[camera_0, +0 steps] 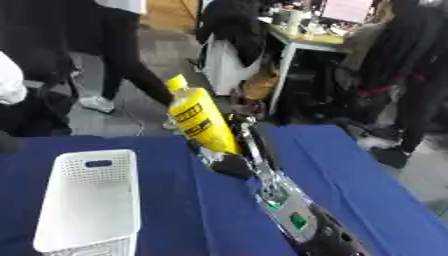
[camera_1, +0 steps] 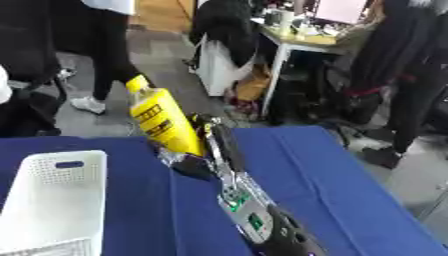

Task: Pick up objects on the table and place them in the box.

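- Bottle [camera_0: 201, 120]: yellow plastic with a yellow cap and dark print on a label band; the body is tall, flat-sided and tapers toward the cap. It is held aloft, tilted with the cap up and to the left, above the far edge of the worktop and to the right of the box.
- Right hand [camera_0: 226, 159]: black with silver joints, seen at the bottle's lower end, where its fingers are wrapped round the base. The arm [camera_0: 289, 210] runs from the lower right up to it, with silver housing and green parts on it.
- Box [camera_0: 92, 200]: a white plastic basket, rectangular, with perforated walls, a slot handle in its far end wall and a smooth rim; nothing is seen inside. It stands on the worktop's left part, apart from the bottle.
- Worktop [camera_0: 367, 175]: covered in smooth blue cloth. Bare cloth lies between box and arm and across the whole right side; the far edge runs just behind the box.
- Left hand: shown in neither view.
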Robot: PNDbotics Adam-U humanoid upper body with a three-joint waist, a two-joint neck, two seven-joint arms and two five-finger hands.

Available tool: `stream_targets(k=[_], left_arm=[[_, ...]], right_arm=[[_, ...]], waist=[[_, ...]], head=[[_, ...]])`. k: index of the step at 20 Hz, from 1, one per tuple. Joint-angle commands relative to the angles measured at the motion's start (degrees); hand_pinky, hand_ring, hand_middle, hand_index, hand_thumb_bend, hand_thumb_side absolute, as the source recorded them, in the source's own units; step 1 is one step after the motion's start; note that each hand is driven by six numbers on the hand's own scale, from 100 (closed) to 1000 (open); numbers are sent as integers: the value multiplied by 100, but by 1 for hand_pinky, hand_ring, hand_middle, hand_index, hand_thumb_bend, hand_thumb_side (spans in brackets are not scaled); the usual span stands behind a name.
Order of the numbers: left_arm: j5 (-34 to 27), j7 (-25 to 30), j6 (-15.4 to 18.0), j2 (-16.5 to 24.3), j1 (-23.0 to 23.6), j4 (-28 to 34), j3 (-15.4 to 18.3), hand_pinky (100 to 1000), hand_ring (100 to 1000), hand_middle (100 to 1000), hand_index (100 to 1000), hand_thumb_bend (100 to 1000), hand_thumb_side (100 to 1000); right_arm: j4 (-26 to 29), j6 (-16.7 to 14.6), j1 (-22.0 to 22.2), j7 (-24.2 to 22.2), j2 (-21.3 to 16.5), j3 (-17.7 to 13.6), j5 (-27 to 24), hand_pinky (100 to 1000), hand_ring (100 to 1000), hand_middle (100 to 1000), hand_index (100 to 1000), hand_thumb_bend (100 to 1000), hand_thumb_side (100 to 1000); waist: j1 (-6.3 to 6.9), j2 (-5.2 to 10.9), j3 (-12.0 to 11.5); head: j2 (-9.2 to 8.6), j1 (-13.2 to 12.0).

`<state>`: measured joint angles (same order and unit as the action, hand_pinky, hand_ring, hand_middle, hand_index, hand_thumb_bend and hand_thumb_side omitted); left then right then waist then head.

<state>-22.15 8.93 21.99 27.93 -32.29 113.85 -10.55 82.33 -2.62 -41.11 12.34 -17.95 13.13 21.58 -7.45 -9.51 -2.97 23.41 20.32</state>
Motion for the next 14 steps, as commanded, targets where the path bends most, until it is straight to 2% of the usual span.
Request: stream_targets(k=[1,9,14], left_arm=[[-20,-44,0,-7,-150,74,69,636,599,824,836,210,820],[-95,-153,-52,-113,-416,74,122,637,600,823,836,219,827],[-173,-223,-103,-191,-594,74,141,638,601,821,836,224,825]], right_arm=[[228,-345,-132,-183,-89,60,-384,100,100,100,253,153,629],[198,-758,-388,-438,-41,235,-849,100,100,100,252,145,637],[162,-910,-517,-556,12,332,-847,100,100,100,253,139,643]], waist=[[44,35,-9],[8,-133,-165],[-38,-192,-313]], head=[[-96,-62],[-327,28],[-439,135]])
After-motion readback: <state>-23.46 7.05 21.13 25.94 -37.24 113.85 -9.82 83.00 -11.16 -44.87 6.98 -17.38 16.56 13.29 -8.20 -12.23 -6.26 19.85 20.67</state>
